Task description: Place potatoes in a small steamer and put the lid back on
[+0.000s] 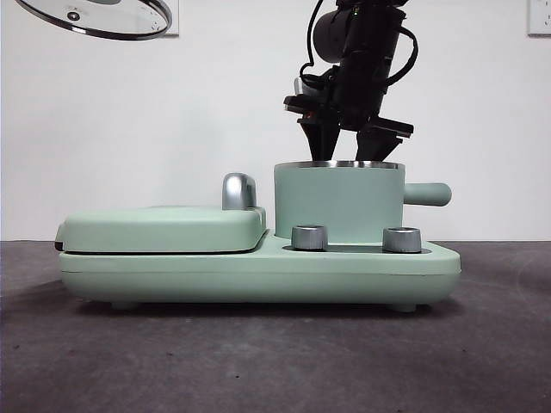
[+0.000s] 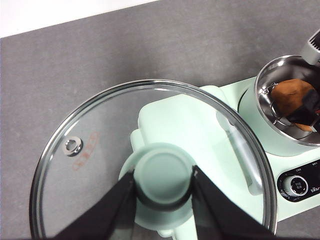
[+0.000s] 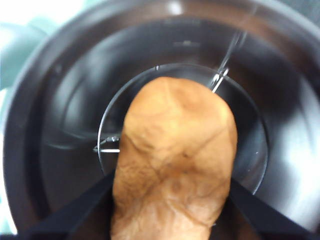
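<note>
In the right wrist view the orange-brown potato sits between my right gripper's jaws, low inside the steel bowl of the small steamer. The front view shows that gripper reaching down into the mint-green steamer from above. My left gripper is shut on the green knob of the clear glass lid. It holds the lid high, at the top left of the front view. From the left wrist view, the potato shows inside the steamer.
The steamer stands on a mint-green cooker base with two silver dials. A flat green griddle cover with a chrome handle fills the base's left half. The steamer's stubby handle sticks out to the right. Dark grey tabletop surrounds the base.
</note>
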